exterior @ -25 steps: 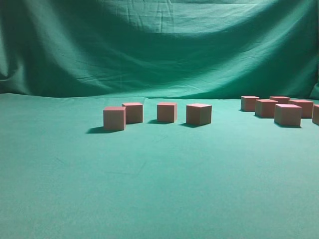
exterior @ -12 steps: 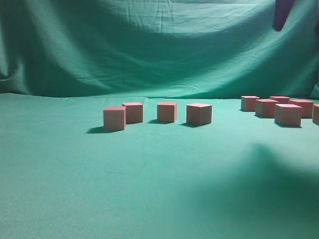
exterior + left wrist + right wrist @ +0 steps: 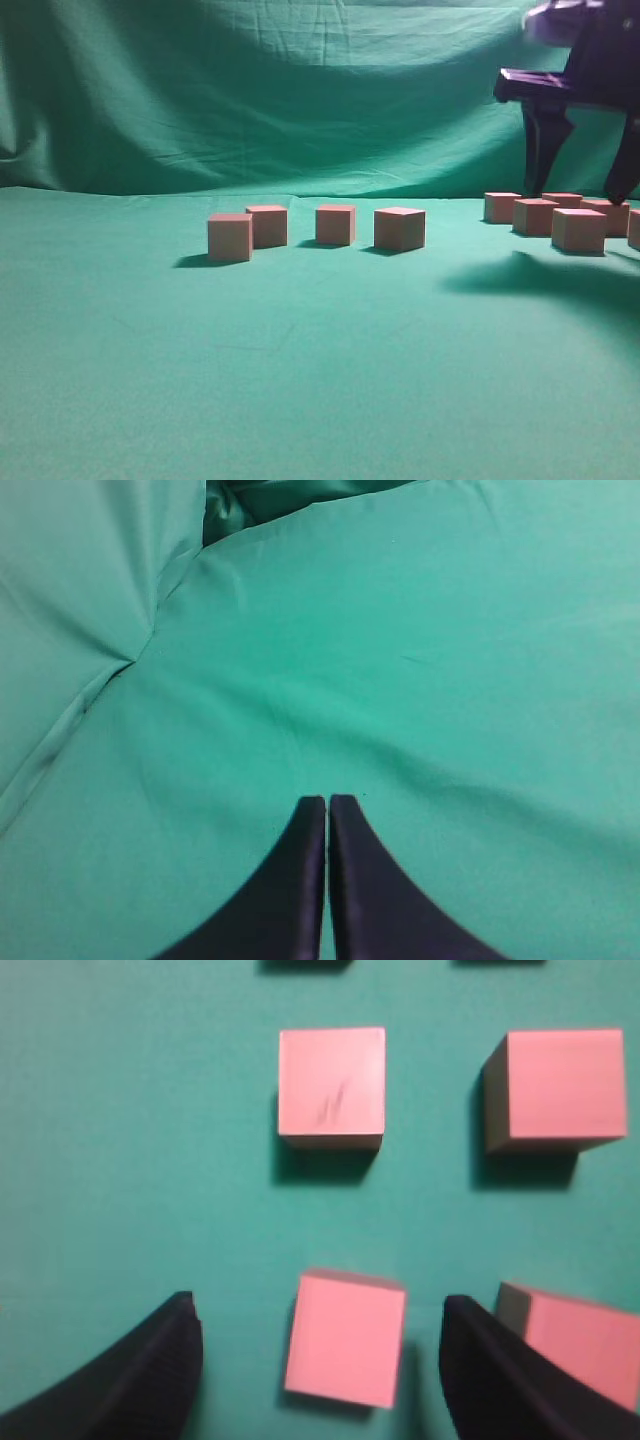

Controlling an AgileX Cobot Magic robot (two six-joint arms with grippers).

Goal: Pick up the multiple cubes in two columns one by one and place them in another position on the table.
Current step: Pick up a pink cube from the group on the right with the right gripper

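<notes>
A wide table [image 3: 300, 380] lies under a matte teal-green cloth with faint creases, and the same cloth hangs as a draped backdrop [image 3: 300, 90] gathered in soft folds. On it stand small matte cubes with plain, square-edged faces, reddish-pink on top and browner on their shaded sides. Four of them sit in a loose row near the middle of the exterior view: the leftmost cube [image 3: 229, 237] slightly forward, a second cube [image 3: 267, 226] just behind and beside it, a third cube [image 3: 335, 224] a little apart, and a fourth cube [image 3: 399, 229] turned slightly so one corner edge faces the camera. Well apart on the right, a cluster of further cubes [image 3: 556, 215] stands in two short columns, cut off by the frame's edge. The right gripper [image 3: 582, 150], dark and glossy with tapering curved fingers, hangs just above this cluster with its jaws spread wide and nothing between them. From the right wrist view, the two dark fingers flank the nearest cube [image 3: 346, 1336], which lies on the cloth between them without touching either; another cube [image 3: 583, 1345] sits just beside it, partly behind one finger, and two more cubes [image 3: 331, 1087] and [image 3: 556, 1089] lie farther on, the first bearing a small dark scuff on its top. The left gripper [image 3: 327, 810], with smooth black pointed fingers pressed together and holding nothing, sits over bare cloth near a deep fold.
</notes>
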